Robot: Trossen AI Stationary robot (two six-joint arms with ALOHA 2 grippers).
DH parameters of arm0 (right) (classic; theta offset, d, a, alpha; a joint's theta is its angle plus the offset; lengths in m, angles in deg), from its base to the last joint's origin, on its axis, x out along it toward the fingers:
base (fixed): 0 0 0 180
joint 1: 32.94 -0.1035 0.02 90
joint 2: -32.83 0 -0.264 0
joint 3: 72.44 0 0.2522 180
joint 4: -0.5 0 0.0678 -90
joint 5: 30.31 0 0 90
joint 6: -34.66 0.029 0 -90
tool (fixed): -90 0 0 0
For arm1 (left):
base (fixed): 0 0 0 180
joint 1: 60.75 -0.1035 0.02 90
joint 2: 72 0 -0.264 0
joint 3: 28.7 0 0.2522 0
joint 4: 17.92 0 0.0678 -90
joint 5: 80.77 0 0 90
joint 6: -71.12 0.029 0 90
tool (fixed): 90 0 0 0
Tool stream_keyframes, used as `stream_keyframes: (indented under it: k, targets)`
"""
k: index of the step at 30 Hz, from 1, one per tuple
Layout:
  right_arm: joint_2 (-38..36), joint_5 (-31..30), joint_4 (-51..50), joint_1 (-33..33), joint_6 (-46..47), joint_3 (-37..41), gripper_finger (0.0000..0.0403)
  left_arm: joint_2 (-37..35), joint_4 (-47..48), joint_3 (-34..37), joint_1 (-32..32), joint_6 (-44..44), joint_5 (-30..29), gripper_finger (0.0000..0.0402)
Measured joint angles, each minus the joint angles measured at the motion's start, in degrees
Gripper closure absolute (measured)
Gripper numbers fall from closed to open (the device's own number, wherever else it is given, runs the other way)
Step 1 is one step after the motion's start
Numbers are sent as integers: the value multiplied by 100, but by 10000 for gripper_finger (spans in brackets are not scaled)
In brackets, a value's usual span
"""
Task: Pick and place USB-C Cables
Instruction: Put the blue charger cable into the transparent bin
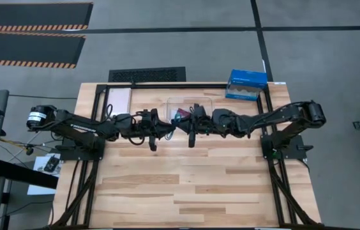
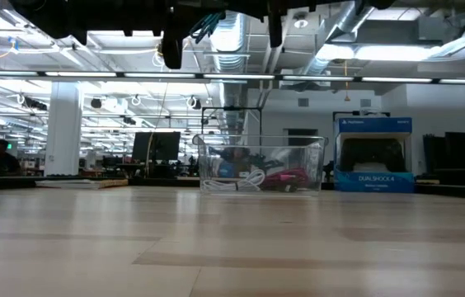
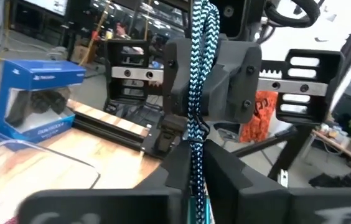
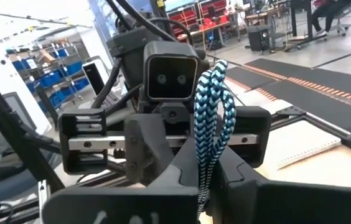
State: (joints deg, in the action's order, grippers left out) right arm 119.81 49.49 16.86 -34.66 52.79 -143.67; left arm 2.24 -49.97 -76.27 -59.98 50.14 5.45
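Holding, left gripper (image 3: 195, 180): fingers closed on the teal cable (image 3: 197, 74), raised above the table
Teal cable: pinched between both grippers' fingers, its length spanning from one to the other
Right gripper (image 4: 208, 177): clamped on the same cable, facing the left
Bin (image 2: 261, 165): clear, dark red cable (image 2: 286, 177) and white cable (image 2: 245, 180) inside

Overhead and table-level views, both sharing the clear bin (image 1: 189, 105).

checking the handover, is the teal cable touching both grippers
Touching. The wrist views each show the teal cable pinched between the left gripper and right gripper fingers.
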Motion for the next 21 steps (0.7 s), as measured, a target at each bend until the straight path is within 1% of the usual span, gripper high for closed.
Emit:
stream_keyframes:
  k: [2, 7, 11, 15, 18, 21]
  targets:
    - [0, 2, -50, 9, 0, 0, 389, 0, 23, 0, 7, 19, 92, 348]
    - [0, -4, -160, 117, 13, 0, 389, 0, 90, 0, 2, -51, 81, 264]
    - [-2, 5, -319, 240, 54, 0, 389, 0, 319, 0, -2, -135, 143, 217]
    - [-74, 2, -562, 357, 146, 2, 389, 0, 579, -2, 2, -213, 124, 195]
    - [-93, -15, -623, 398, 151, 2, 389, -2, 673, -2, 2, -215, 12, 192]
    - [-187, -42, -845, 484, 112, -2, 389, -1, 770, -2, 9, -253, 27, 192]
